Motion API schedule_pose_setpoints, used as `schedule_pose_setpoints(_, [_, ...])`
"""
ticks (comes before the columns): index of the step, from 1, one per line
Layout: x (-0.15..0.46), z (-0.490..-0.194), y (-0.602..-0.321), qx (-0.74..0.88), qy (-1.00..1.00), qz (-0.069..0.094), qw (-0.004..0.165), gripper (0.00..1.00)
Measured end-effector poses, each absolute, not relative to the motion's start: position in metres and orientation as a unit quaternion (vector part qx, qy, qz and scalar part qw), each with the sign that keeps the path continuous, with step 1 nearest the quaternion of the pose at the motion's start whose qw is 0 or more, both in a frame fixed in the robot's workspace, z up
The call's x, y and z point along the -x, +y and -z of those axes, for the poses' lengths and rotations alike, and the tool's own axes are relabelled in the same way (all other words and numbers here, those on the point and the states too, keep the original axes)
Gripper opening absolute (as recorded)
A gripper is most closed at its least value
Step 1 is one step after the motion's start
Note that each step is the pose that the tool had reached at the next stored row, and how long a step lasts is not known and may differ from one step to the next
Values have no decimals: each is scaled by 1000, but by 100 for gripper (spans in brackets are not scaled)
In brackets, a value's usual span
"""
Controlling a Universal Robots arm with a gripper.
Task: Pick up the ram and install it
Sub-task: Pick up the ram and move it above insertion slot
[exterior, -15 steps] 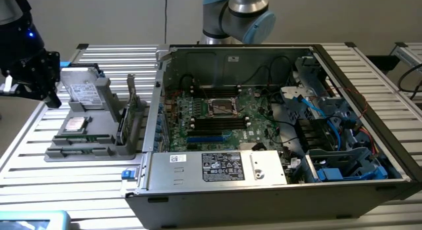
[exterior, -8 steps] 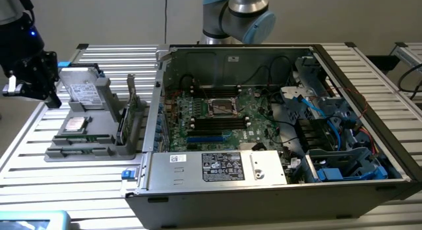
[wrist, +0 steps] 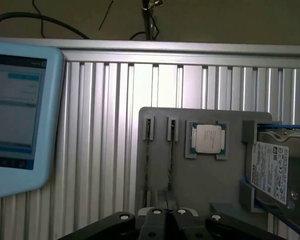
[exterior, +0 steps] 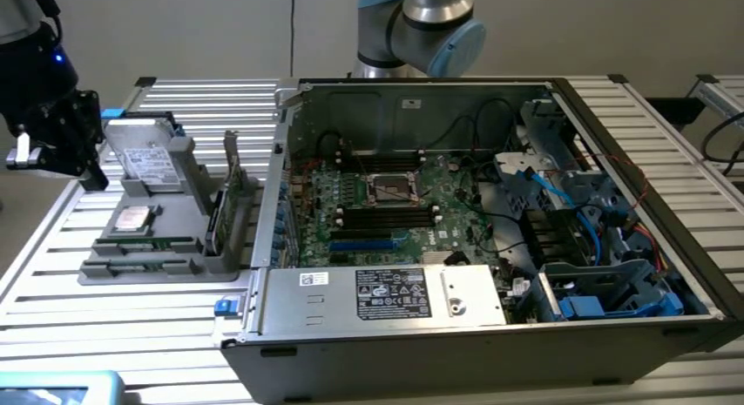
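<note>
Tool (wrist: 167,217), black, closed, hangs over flat grey tray (wrist: 215,185) on ribbed table (wrist: 105,150).

Hard drive (wrist: 296,200) in the grey holder (wrist: 200,190): white label (wrist: 270,172) with the brand word "TOSHIBA" running along one edge; remaining small print and marks too fine to read. Power supply (exterior: 300,314) inside the computer case (exterior: 465,363): black-and-white rating label (exterior: 393,293), print illegible. Small white barcode sticker (exterior: 315,279) just beside that label: unreadable. Tablet screen (wrist: 12,110): blue and grey lines of text, illegible. White sticker (exterior: 410,102) on the case's rear wall: unreadable.
</note>
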State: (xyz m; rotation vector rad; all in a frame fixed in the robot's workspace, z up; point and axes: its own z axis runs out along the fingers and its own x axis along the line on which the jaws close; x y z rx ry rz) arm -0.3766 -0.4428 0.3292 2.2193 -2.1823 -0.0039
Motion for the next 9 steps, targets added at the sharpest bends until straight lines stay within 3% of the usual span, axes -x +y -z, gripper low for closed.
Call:
schedule_pose_setpoints(1, [377,-329,-443,-713,-701,1,15,12])
schedule_pose_setpoints(3, [377,-329,-443,-713,-701,1,14,24])
schedule_pose_setpoints(4, [377,-327,-443,-713,-701,1,14,24])
schedule_pose_setpoints(6, [377,-324,-443,-713,-701,1,15,36])
schedule_pose_setpoints(9, [376,-318,-443,-713,-701,1,15,36])
